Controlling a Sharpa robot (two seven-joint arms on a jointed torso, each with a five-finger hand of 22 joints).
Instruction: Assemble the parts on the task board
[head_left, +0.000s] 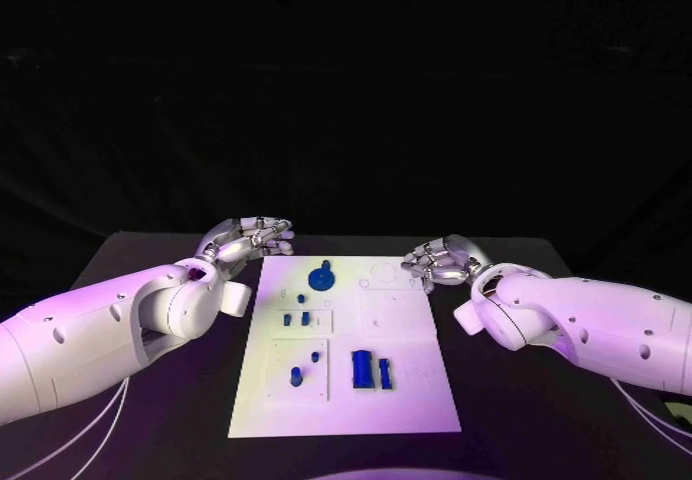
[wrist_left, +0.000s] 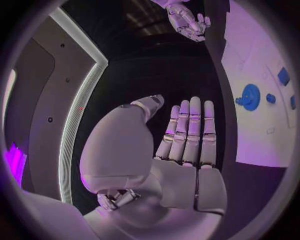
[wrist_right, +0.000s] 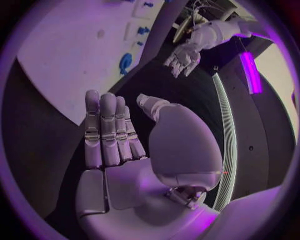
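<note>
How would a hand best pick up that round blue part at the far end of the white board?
Probably by the rim of the round blue part, coming from above: its disc lies flat on the task board. The left hand looks nearer, open beside the board's far corner.

A black bench (head_left: 144, 260) carries everything; behind it hangs a dark backdrop (head_left: 346, 100); thin white cables (head_left: 80, 425) trail across the bench's near left corner.
</note>
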